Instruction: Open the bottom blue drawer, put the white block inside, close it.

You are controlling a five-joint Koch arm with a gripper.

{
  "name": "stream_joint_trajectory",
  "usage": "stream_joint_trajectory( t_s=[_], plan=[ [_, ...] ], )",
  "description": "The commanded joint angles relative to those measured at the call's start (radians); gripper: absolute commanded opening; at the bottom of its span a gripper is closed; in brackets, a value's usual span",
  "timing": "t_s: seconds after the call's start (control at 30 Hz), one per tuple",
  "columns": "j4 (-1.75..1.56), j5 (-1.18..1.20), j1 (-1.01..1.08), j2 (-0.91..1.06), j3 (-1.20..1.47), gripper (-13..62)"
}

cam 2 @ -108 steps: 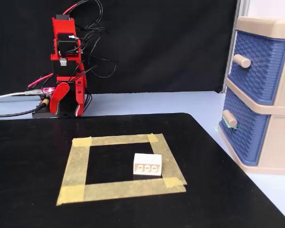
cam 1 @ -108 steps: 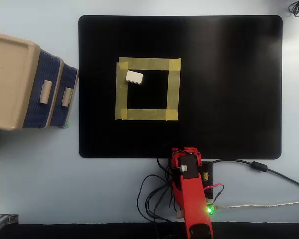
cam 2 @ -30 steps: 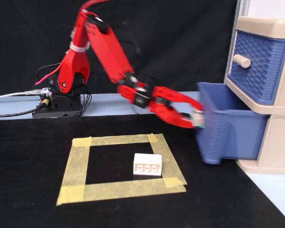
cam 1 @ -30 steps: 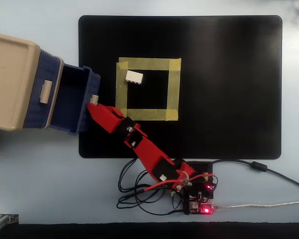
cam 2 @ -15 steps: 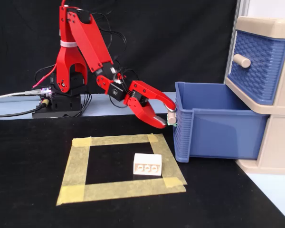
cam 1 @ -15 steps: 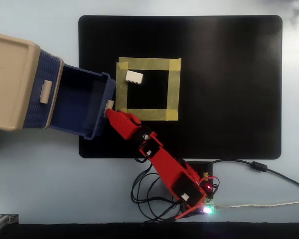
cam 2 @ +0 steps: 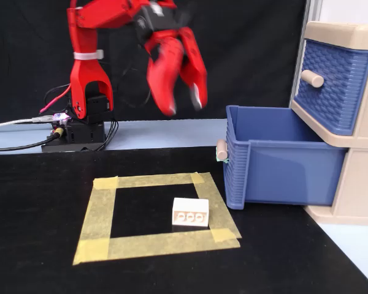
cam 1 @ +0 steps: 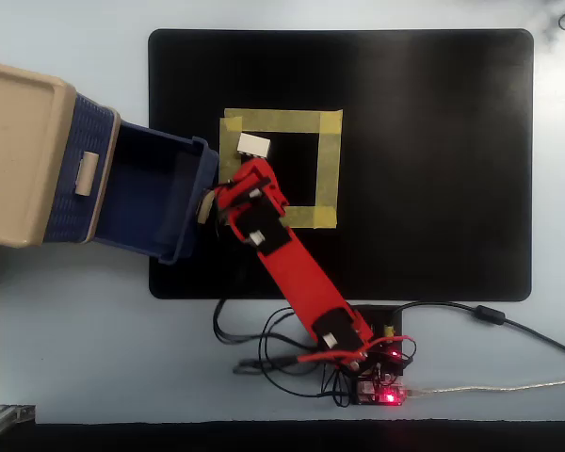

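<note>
Nearest the lens in the fixed view lay a square outline of yellow tape [cam 2: 156, 214] on a black mat [cam 2: 43, 245]; the tape's left near corner and the mat's front edge were cut off or close to the frame border. Inside the outline, toward its right near corner, sat the white block [cam 2: 191, 212], flat on the mat, three round recesses visible on its facing side; in the overhead view it appeared at the outline's upper left corner [cam 1: 256, 145].

Just beyond the tape's right edge stood the bottom blue drawer [cam 2: 276, 165], pulled well out of the beige cabinet [cam 2: 362, 184], its small handle [cam 2: 221, 150] seen only end-on. The drawer's floor was hidden in the fixed view; the overhead view showed a bare interior [cam 1: 155, 193]. The upper blue drawer [cam 2: 334, 82] was closed. The cabinet's right side was cropped.

Above and behind the block hung the red gripper [cam 2: 183, 105], blurred, its two jaws spread apart with nothing between them, clear of both block and drawer. Farthest back, the arm's base [cam 2: 86, 122] and its cables [cam 2: 12, 138] rested on the pale table [cam 2: 172, 133].
</note>
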Motion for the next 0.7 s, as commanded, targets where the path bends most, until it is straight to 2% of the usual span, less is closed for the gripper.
stream_joint_trajectory(
  t_s=[0.0, 0.07, 0.17, 0.67],
  plan=[
    [-0.034, 0.472, 0.049, -0.133, -0.149, 32.7],
    [-0.018, 0.56, 0.058, -0.212, -0.249, 32.8],
    [0.04, 0.563, 0.06, -0.256, -0.311, 32.9],
    [0.089, 0.58, 0.055, -0.483, -0.318, 33.0]
  ],
)
